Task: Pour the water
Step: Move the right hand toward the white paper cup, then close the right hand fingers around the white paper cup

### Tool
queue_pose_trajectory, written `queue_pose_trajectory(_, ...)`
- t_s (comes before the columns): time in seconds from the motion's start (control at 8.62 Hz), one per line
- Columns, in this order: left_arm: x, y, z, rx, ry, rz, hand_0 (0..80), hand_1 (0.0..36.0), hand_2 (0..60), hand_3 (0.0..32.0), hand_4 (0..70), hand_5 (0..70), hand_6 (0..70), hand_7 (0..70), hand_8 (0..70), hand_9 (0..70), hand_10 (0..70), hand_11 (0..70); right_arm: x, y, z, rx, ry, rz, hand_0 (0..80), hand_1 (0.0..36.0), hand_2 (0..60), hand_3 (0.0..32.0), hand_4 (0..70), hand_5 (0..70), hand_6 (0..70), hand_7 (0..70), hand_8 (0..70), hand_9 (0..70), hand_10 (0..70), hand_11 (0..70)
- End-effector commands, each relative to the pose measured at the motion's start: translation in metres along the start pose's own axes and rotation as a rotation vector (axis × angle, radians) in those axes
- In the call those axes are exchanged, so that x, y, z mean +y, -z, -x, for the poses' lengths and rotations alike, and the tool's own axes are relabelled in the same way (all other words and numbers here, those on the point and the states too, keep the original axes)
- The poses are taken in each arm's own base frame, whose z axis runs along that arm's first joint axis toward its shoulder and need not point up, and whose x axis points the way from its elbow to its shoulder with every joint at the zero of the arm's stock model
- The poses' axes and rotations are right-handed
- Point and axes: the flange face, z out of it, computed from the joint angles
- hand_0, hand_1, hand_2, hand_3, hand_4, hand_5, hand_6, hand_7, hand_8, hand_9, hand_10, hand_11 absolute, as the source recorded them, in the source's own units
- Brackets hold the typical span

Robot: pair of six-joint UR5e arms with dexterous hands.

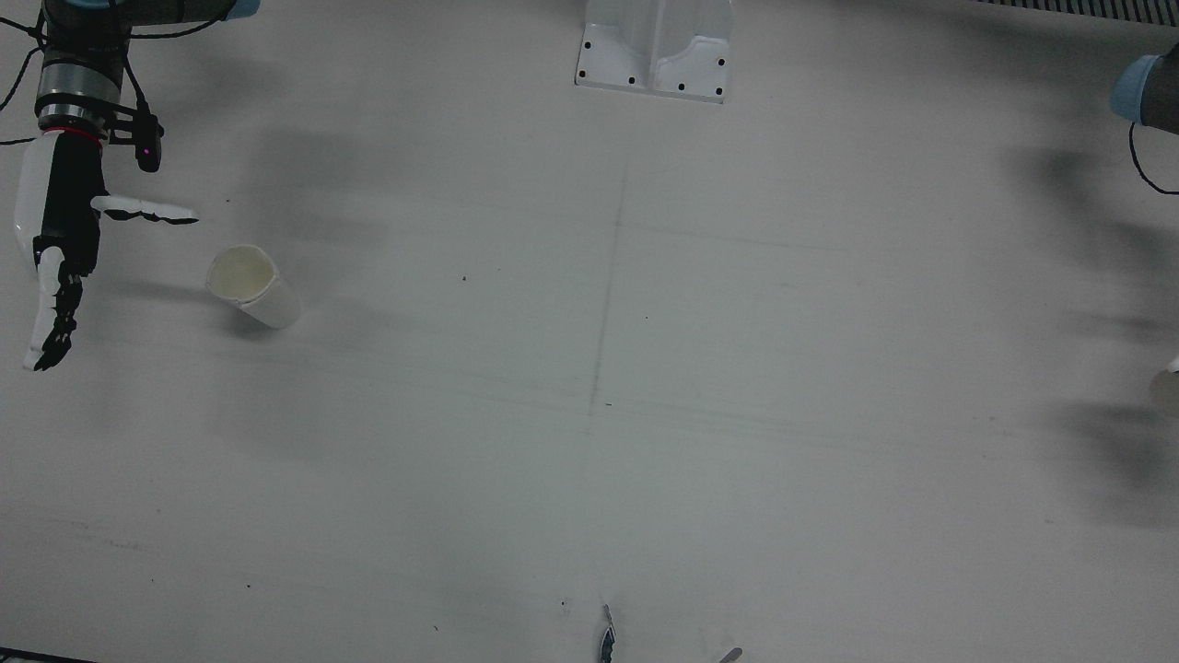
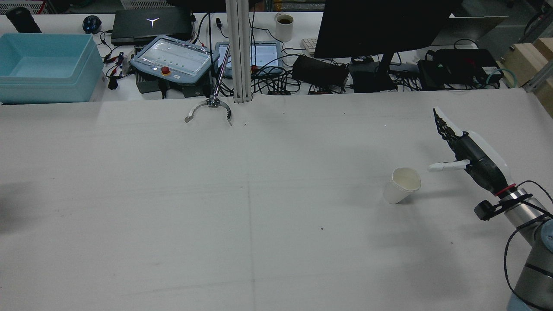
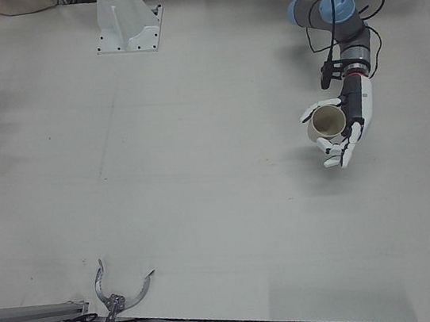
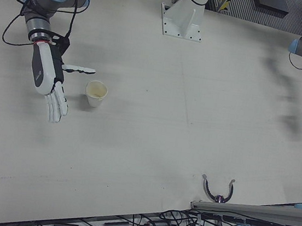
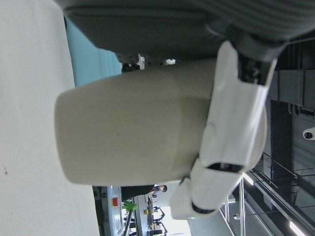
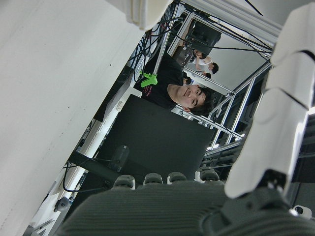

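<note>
A white paper cup [image 1: 253,287] stands on the table, its mouth open upward, also seen in the rear view [image 2: 402,185] and the right-front view [image 4: 96,93]. My right hand [image 1: 63,230] hovers beside it, open, fingers spread and thumb stretched out towards the cup without touching it [image 2: 475,160]. A second paper cup [image 3: 327,121] is held off the table in my left hand [image 3: 347,122], whose fingers [image 5: 231,132] wrap its side [image 5: 133,130]. What is inside either cup cannot be told.
The white arm pedestal [image 1: 654,55] stands at the table's robot side. A metal claw tool [image 2: 208,108] lies at the operators' edge. Beyond it are a blue bin [image 2: 47,65], a monitor, cables and tablets. A person shows in the right hand view.
</note>
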Motion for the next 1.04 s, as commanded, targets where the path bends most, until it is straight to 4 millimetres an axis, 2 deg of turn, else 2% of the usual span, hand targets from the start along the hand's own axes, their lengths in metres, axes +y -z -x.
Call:
queue_pose_trajectory(0.0,-0.001,0.000,0.000,-0.002,-0.007,-0.006,80.0,36.0,60.0,0.0,16.2,4.6,45.8,70.0,46.0,62.6,15.3,27.2,-0.021,0.027,-0.049,0.023,-0.014,-0.012,48.2,16.5,6.7,4.4,0.0,0.0,0.0,0.0,0.0,0.0,0.0,2.1)
queue_pose_trajectory(0.12,-0.001,0.000,0.000,-0.002,-0.007,-0.006,80.0,36.0,60.0,0.0,16.4,4.6,46.0,70.0,46.1,62.7,15.3,27.1,-0.032,0.033,-0.061,0.014,-0.034,0.002,48.4,16.6,6.2,4.8,0.0,0.0,0.0,0.0,0.0,0.0,0.0,1.6)
queue_pose_trajectory(0.23,-0.001,0.001,-0.001,-0.002,-0.008,-0.007,80.0,36.0,60.0,0.0,16.6,4.7,46.2,70.0,46.3,62.9,15.4,27.2,-0.033,0.036,-0.069,0.015,-0.043,0.007,48.3,16.5,6.6,5.4,0.0,0.0,0.0,0.0,0.0,0.0,0.0,0.9)
queue_pose_trajectory(0.46,-0.002,0.001,0.000,-0.004,-0.010,-0.010,80.0,36.0,60.0,0.0,16.6,4.8,46.7,70.0,46.5,63.1,15.3,27.1,-0.016,0.031,-0.086,0.032,-0.059,0.028,48.4,17.0,8.4,5.0,0.0,0.0,0.0,0.0,0.0,0.0,0.0,1.9)
queue_pose_trajectory(0.7,-0.003,0.002,-0.001,-0.003,-0.010,-0.013,80.0,36.0,60.0,0.0,16.5,4.7,46.6,70.0,46.5,63.3,15.4,27.1,-0.005,0.044,-0.118,0.036,-0.074,0.001,48.2,16.8,9.6,3.4,0.0,0.0,0.0,0.0,0.0,0.0,0.0,1.5)
queue_pose_trajectory(0.81,-0.004,0.002,-0.001,-0.004,-0.011,-0.014,80.0,36.0,60.0,0.0,16.4,4.7,46.5,70.0,46.6,63.5,15.4,27.2,0.005,0.043,-0.133,0.041,-0.085,0.004,48.3,16.9,9.5,3.6,0.0,0.0,0.0,0.0,0.0,0.0,0.0,1.4)
queue_pose_trajectory(0.93,-0.006,0.006,-0.004,-0.003,-0.014,-0.019,80.0,36.0,60.0,0.0,16.4,4.7,46.5,70.0,46.7,63.5,15.3,27.2,0.013,0.040,-0.140,0.045,-0.095,0.013,48.5,17.1,9.6,4.0,0.0,0.0,0.0,0.0,0.0,0.0,0.0,1.4)
